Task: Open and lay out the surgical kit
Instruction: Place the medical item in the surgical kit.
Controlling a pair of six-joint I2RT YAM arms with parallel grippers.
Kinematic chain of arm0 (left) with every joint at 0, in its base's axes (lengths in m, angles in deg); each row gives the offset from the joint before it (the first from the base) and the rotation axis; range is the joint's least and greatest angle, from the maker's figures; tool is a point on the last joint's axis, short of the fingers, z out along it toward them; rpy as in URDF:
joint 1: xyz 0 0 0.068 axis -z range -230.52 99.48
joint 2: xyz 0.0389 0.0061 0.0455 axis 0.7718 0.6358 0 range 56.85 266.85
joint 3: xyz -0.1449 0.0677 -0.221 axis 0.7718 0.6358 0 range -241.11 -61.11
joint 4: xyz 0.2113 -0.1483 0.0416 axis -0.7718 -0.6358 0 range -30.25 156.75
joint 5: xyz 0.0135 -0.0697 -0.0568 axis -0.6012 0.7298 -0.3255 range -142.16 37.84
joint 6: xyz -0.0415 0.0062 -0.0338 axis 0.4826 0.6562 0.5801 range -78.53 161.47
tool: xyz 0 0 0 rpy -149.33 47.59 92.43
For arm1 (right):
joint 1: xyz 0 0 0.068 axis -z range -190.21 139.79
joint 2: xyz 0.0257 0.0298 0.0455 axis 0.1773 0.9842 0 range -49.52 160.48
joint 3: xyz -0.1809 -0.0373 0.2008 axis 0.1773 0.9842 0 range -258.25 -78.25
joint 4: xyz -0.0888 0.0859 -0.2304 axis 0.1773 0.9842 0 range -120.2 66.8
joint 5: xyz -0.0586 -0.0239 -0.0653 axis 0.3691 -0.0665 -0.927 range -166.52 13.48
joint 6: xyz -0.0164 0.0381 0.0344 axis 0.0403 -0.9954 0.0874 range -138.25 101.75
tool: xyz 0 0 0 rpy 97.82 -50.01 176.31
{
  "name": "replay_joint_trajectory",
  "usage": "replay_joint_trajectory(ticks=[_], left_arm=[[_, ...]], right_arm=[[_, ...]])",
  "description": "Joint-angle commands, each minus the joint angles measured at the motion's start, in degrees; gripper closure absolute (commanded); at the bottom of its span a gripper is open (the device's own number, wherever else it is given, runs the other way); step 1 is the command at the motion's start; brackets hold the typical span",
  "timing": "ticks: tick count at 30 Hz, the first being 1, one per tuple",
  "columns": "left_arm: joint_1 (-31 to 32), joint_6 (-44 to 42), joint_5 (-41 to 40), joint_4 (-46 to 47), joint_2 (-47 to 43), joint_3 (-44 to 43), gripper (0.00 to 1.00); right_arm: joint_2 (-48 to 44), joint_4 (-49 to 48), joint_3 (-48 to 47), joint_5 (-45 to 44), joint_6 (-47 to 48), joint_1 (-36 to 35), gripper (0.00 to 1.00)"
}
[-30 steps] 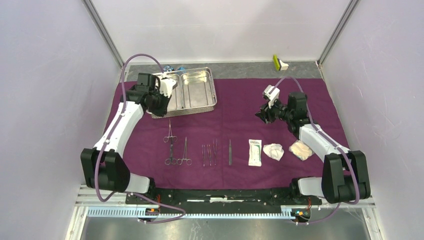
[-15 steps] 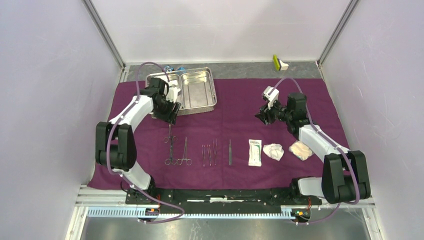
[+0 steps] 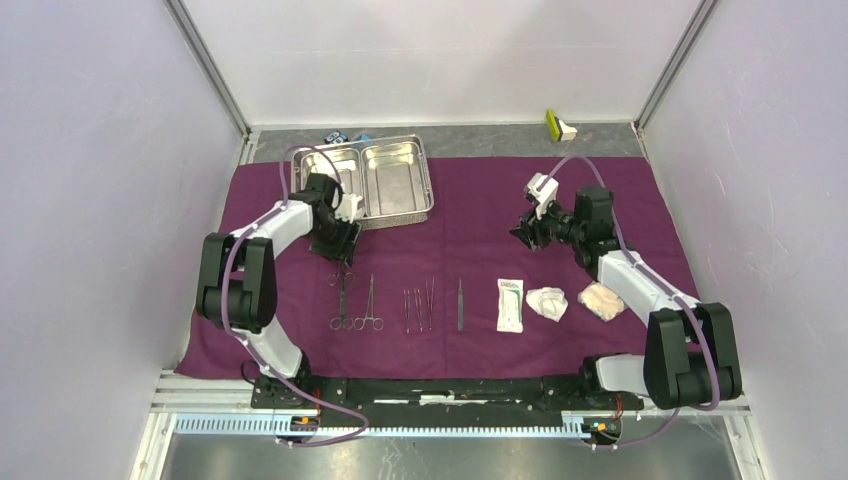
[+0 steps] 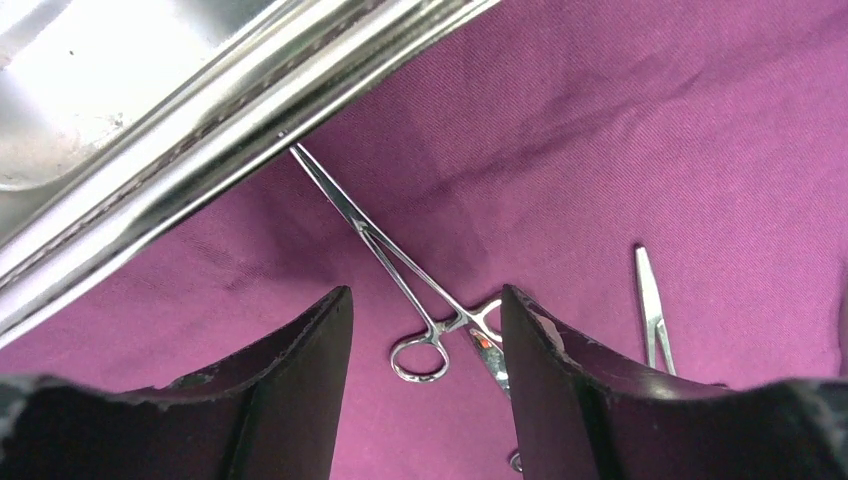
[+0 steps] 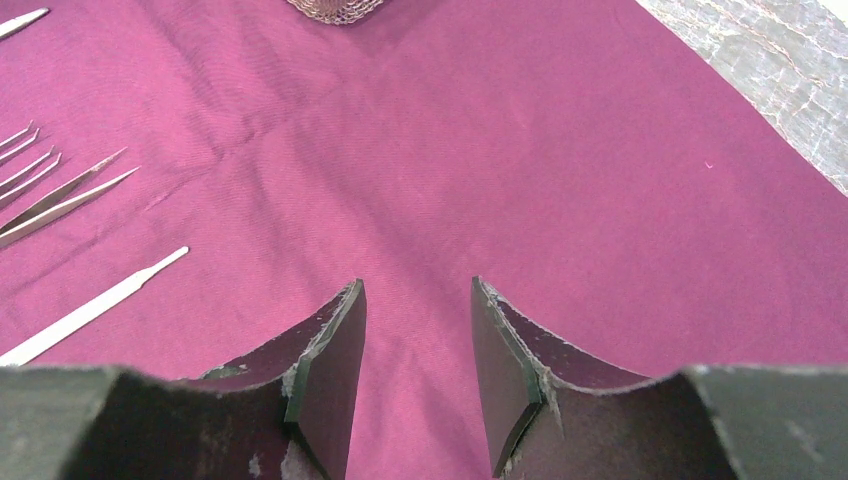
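The purple cloth wrap (image 3: 480,210) lies spread flat over the table; the steel tray (image 3: 395,180) sits at its far edge, left of centre. Forceps (image 3: 341,290), tweezers (image 3: 418,308), a white sealed packet (image 3: 510,305) and two gauze wads (image 3: 547,302) line up along the cloth's near edge. The left gripper (image 3: 338,245) hovers just off the tray's near rim, jaws parted and empty above the leftmost forceps; the right gripper (image 3: 525,232) hangs over bare cloth toward the right edge, jaws likewise apart, holding nothing.
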Motion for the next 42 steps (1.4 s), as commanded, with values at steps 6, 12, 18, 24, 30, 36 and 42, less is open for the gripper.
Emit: replay_joint_trajectory(ticks=[6, 12, 18, 24, 30, 36, 42], left_arm=[[0.3, 3.9, -1.3, 5.3, 1.6, 0.7, 0.43], [0.3, 4.7, -1.9, 6.6, 2.0, 1.8, 0.49], [0.4, 5.3, -1.5, 7.0, 3.9, 1.2, 0.55], [0.5, 5.6, -2.0, 8.3, 4.6, 2.2, 0.64], [0.6, 5.6, -2.3, 8.7, 5.2, 2.6, 0.77], [0.6, 5.2, -3.5, 8.7, 3.7, 2.6, 0.87], [0.6, 5.0, -4.2, 9.1, 1.5, 2.4, 0.95]], right_arm=[[-2.8, -2.2, 0.9, 0.5, 0.0, -0.2, 0.51], [-3.5, -2.6, 1.2, 0.9, -0.3, -0.2, 0.50], [-3.9, -2.7, 1.5, 1.1, -0.5, -0.3, 0.50], [-4.3, -2.8, 1.6, 1.0, -0.5, -0.2, 0.50], [-3.9, -2.8, 1.6, 1.1, -0.6, -0.2, 0.50], [-4.2, -2.9, 1.7, 1.2, -0.6, -0.2, 0.50], [-4.0, -3.0, 1.7, 1.4, -0.6, -0.2, 0.50]])
